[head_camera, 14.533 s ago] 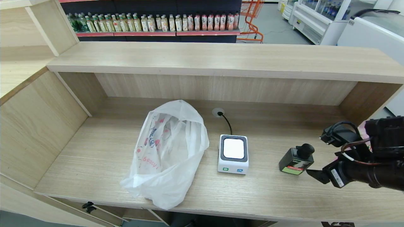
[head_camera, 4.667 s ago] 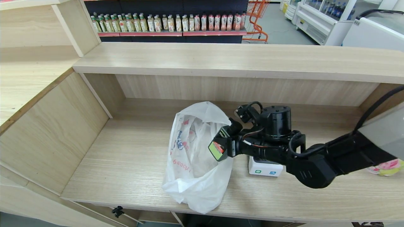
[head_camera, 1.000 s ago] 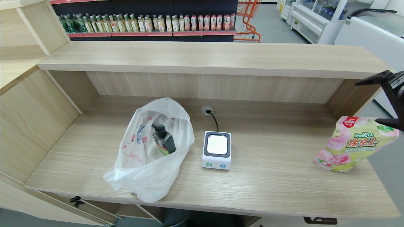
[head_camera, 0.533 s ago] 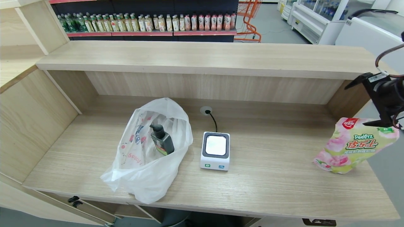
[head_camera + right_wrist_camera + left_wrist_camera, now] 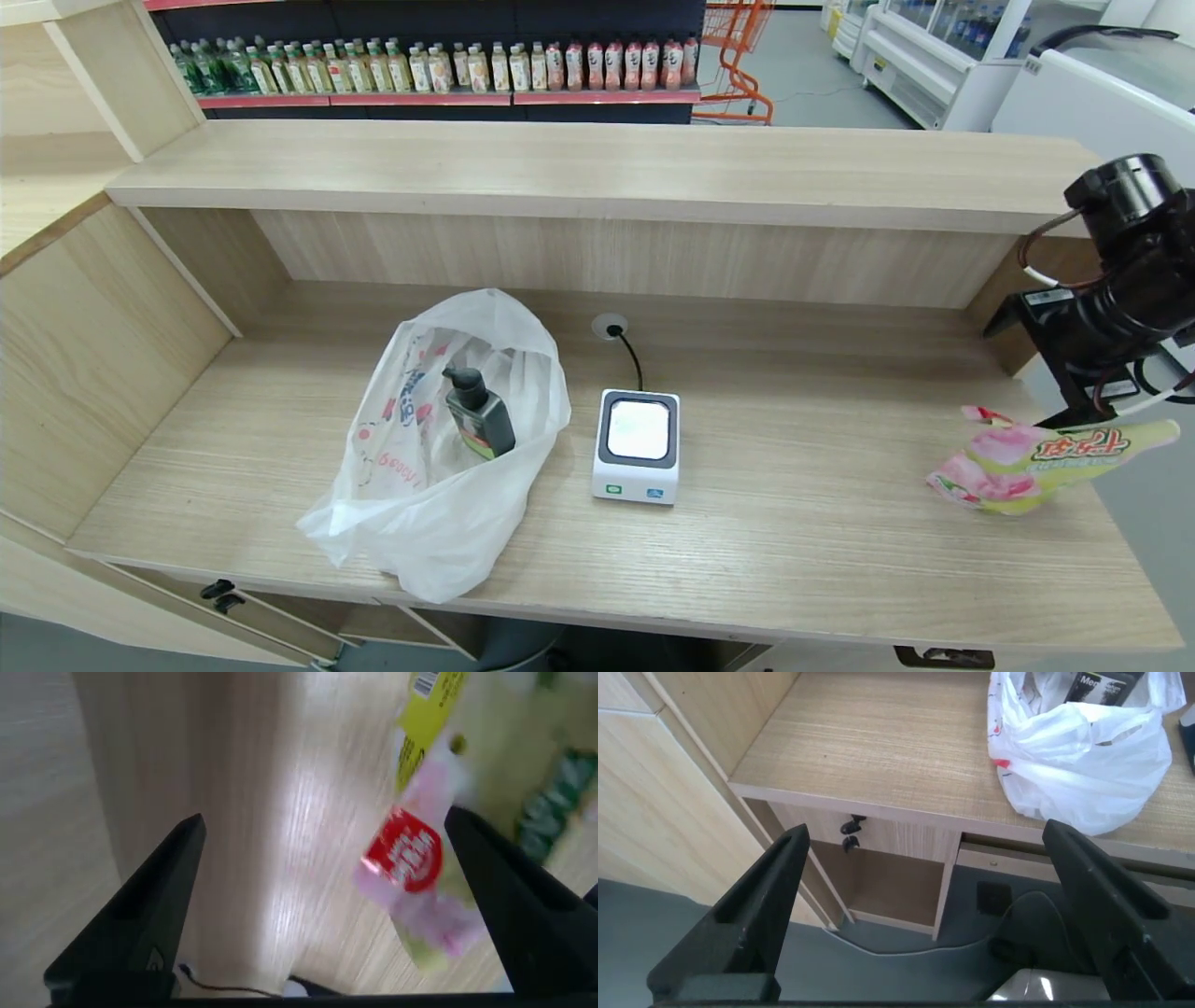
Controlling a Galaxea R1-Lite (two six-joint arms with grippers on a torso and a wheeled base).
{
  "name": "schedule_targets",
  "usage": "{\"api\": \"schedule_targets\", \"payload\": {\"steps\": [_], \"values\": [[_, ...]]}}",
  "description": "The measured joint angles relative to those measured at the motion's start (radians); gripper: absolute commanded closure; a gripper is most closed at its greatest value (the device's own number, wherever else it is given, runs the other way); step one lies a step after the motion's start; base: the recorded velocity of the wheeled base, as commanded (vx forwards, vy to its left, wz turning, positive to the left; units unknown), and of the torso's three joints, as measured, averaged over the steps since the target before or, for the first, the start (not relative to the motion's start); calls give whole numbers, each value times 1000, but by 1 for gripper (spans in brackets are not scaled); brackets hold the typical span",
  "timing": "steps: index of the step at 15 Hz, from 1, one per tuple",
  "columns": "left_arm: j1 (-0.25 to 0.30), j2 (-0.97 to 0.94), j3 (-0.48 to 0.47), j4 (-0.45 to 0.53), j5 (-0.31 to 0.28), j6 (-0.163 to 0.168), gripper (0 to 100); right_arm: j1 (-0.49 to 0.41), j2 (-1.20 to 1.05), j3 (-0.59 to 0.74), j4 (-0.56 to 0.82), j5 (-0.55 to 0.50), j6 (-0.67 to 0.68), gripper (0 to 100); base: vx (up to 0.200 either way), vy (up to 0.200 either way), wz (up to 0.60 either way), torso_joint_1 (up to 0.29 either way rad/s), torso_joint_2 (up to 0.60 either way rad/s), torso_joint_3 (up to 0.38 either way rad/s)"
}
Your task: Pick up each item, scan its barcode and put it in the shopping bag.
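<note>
A pink and green snack pouch (image 5: pixel 1046 455) sits at the counter's right end, tilted far over. My right gripper (image 5: pixel 1032 373) hangs open just above it, one finger close to the pouch's top edge. In the right wrist view the pouch (image 5: pixel 420 873) shows blurred between the spread fingers, nearer one of them. The white shopping bag (image 5: pixel 439 439) lies open on the left with a black pump bottle (image 5: pixel 481 422) inside. The white barcode scanner (image 5: pixel 638 446) stands mid-counter. My left gripper (image 5: pixel 926 831) is open above and out past the counter's front edge, near the bag (image 5: pixel 1083 765).
The wooden counter (image 5: pixel 803 541) has a raised back ledge (image 5: pixel 597 173) and side walls. A black cable (image 5: pixel 633 359) runs from the scanner to a hole at the back. The pouch is close to the counter's right edge. Bare counter lies between scanner and pouch.
My right arm has come up over the pouch, which has tipped from upright to far over. Earlier still, the pump bottle went from the counter into the bag.
</note>
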Motion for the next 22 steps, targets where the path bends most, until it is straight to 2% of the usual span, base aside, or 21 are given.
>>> {"api": "schedule_targets", "payload": {"steps": [6,11,14,18,22], "values": [[-1,0,0,0,0,0,0,5,-3,-10,13,-10,-1,0,0,0,0,0,0,0],[-1,0,0,0,0,0,0,12,-160,-133,199,11,-31,0,0,0,0,0,0,0],[-1,0,0,0,0,0,0,-47,-255,-89,281,11,-83,0,0,0,0,0,0,0],[0,0,0,0,0,0,0,-111,-236,-29,181,14,-117,0,0,0,0,0,0,0],[-1,0,0,0,0,0,0,-108,-160,-23,116,17,-133,0,0,0,0,0,0,0]]}}
